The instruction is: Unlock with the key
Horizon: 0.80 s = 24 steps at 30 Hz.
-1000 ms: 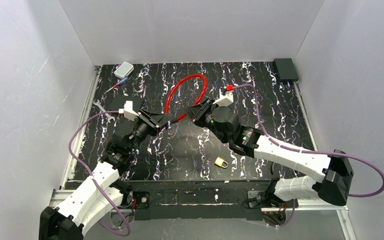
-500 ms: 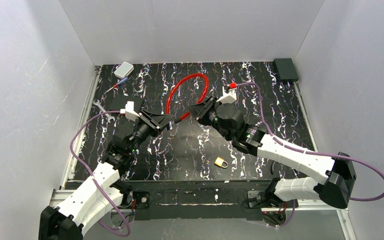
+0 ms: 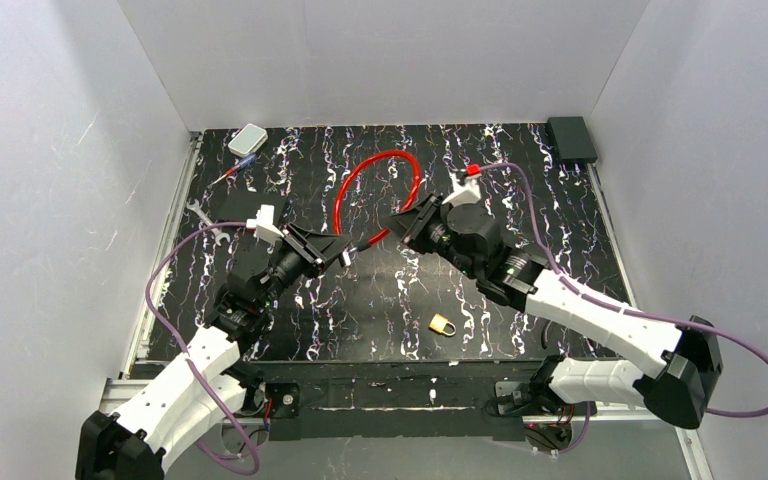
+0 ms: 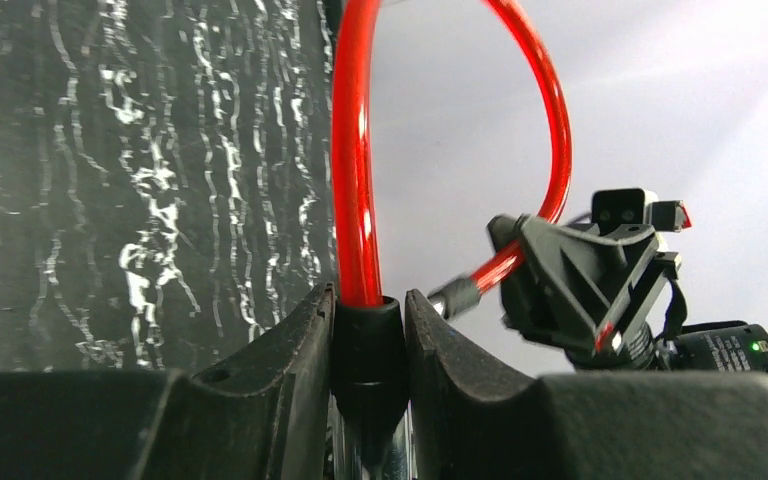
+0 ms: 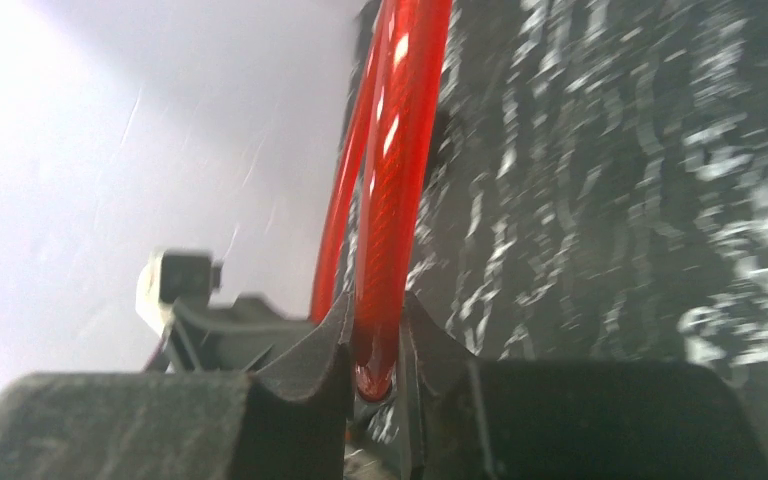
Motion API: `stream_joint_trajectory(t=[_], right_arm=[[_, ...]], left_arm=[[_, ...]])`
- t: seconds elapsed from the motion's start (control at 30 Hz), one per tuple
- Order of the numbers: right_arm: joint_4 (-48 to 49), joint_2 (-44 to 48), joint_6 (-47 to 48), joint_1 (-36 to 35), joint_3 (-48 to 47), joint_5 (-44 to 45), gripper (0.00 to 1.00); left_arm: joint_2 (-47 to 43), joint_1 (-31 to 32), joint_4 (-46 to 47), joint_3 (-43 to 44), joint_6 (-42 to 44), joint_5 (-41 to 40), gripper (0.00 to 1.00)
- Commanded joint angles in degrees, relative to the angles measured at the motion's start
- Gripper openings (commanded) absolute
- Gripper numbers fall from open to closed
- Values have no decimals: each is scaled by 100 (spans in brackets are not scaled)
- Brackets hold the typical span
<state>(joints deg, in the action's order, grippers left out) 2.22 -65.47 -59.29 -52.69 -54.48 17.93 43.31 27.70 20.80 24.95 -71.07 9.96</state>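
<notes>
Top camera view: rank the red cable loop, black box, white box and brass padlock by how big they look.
1. red cable loop, largest by far
2. black box
3. white box, somewhat smaller
4. brass padlock, clearly smallest

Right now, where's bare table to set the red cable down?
Bare: right side, between right arm and black box; near centre, between left arm and padlock. Crowded: far-left corner (white box, wrench) and centre, where left tool and right tool hold the red cable.
</notes>
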Motion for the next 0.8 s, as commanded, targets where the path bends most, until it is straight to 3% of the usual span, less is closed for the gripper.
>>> stream_joint_trajectory(t=[0.0, 0.4, 0.77], right_arm=[[-206, 671, 244, 890, 329, 517, 1], [-293, 797, 434, 1532, 1181, -69, 1], [1123, -519, 574, 1998, 1644, -1586, 1]], left_arm=[[-88, -90, -217, -95, 346, -185, 0], [529, -90, -313, -61, 856, -208, 0], [1848, -81, -309, 100, 1103, -512, 0]])
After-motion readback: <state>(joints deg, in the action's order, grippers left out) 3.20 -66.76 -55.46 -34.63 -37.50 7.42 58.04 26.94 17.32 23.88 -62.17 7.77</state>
